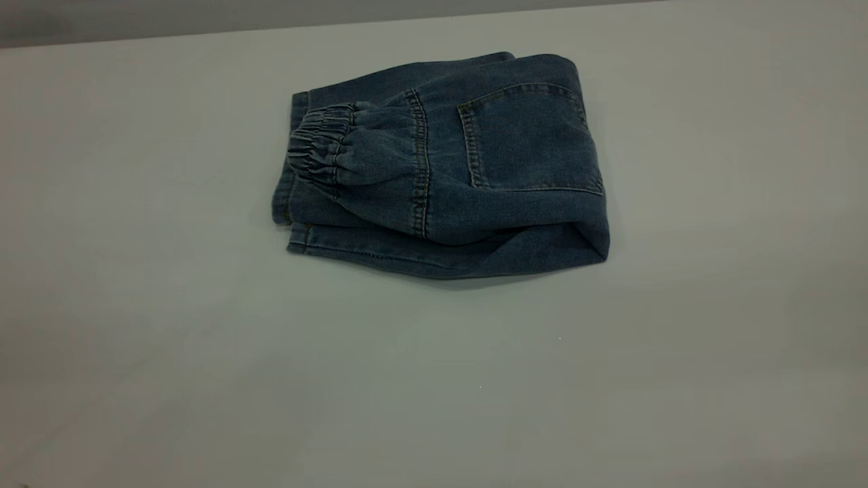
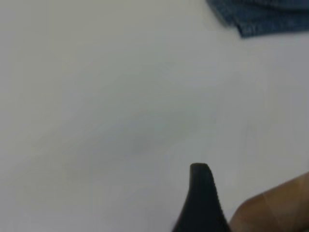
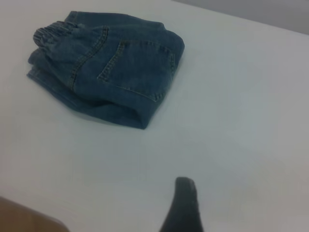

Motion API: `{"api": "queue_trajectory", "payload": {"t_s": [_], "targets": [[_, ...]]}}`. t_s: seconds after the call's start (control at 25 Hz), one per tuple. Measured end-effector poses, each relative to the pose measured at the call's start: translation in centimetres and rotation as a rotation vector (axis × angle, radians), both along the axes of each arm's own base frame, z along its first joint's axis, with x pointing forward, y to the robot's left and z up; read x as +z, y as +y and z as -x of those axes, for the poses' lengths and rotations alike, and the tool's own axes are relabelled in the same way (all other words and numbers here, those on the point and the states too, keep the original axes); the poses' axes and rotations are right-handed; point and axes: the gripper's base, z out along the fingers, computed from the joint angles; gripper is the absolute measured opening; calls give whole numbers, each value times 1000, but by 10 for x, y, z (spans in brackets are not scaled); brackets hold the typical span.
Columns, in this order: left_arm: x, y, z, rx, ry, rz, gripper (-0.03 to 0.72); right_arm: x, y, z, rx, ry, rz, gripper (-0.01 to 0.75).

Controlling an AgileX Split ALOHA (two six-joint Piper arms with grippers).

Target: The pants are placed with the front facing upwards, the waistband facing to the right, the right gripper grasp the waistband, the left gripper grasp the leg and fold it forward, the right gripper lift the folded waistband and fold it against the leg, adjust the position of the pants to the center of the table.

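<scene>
Neither arm shows in your exterior view. Your left gripper (image 2: 202, 193) appears only in its own wrist view, as one dark curved finger poised over bare table (image 1: 169, 305), with a corner of the pants' hem near the frame edge, well apart from that finger. Your right gripper (image 3: 182, 205) likewise shows a single dark finger in its wrist view, over bare table and well clear of the folded bundle. With one finger visible on each, you cannot tell whether either claw is spread or closed; nothing is held in either.

The pants (image 1: 447, 169) lie folded into a compact bundle on the table, a little toward the far side in the exterior view. A back pocket (image 1: 529, 139) faces up on the top layer. The waistband (image 1: 319, 146) is bunched at the bundle's left end in the exterior view, lying on top of the lower layers, whose hems stick out slightly beneath it. The fold forms the bundle's right end.

The table's far edge runs just behind the pants. You have wide bare table to the left, to the right and in front of the bundle.
</scene>
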Motion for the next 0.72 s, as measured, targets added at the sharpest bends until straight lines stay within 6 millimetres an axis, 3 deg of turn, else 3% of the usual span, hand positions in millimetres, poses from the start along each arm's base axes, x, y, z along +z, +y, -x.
{"api": "queue_trajectory", "payload": {"t_s": [0.32,0.72], "targets": [[-1,-6,0,-20,5,70,478,0,-1,0,-26,7,-23,513],[-7,-24,4,-248,-19,130,478,1,-1,0,-29,5,-22,513]]}}
